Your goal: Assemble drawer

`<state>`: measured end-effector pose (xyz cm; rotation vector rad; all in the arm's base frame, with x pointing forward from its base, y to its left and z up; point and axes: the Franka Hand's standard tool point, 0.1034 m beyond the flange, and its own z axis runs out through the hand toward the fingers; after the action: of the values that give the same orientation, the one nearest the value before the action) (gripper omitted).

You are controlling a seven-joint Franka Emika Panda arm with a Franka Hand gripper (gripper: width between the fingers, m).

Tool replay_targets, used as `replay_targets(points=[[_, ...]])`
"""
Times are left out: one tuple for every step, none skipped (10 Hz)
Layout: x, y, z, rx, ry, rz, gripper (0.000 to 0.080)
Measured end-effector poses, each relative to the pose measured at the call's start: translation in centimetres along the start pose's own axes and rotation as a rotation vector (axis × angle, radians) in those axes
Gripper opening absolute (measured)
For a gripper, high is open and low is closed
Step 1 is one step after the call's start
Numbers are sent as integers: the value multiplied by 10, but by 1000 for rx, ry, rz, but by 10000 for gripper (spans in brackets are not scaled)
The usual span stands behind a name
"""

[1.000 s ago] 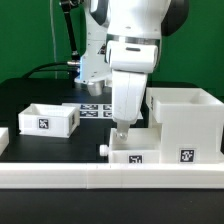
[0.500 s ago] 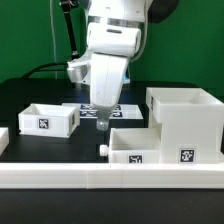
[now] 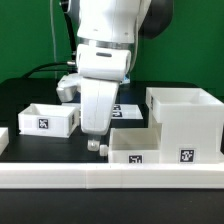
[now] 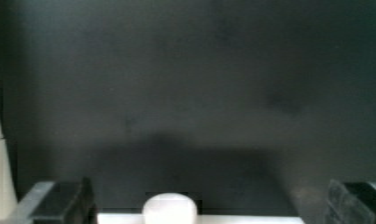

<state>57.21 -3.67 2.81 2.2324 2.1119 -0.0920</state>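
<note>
Claw [image 3: 97, 144] fingers apart, tray [image 3: 125, 154] partly hidden

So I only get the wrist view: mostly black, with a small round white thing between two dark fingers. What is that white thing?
Observer: It looks like a knob on the end of a small white tray, which your view barely catches.
Operator: Is that tray on its own?
Observer: No. A tall white housing stands right next to it, on the exterior view's right.
Operator: Anything on the other side?
Observer: A second tray sits apart from the first, toward the exterior view's left.
</note>
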Motion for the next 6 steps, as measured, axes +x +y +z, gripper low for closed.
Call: replay_targets(points=[[7, 2, 2, 3, 2, -10, 649], [12, 4, 1, 6, 2, -12, 649], [16, 5, 0, 4, 2, -9, 649], [21, 5, -1, 4, 1, 9, 649], [24, 5, -3, 4, -2, 31, 649], [25, 4, -3, 10, -12, 51, 649]])
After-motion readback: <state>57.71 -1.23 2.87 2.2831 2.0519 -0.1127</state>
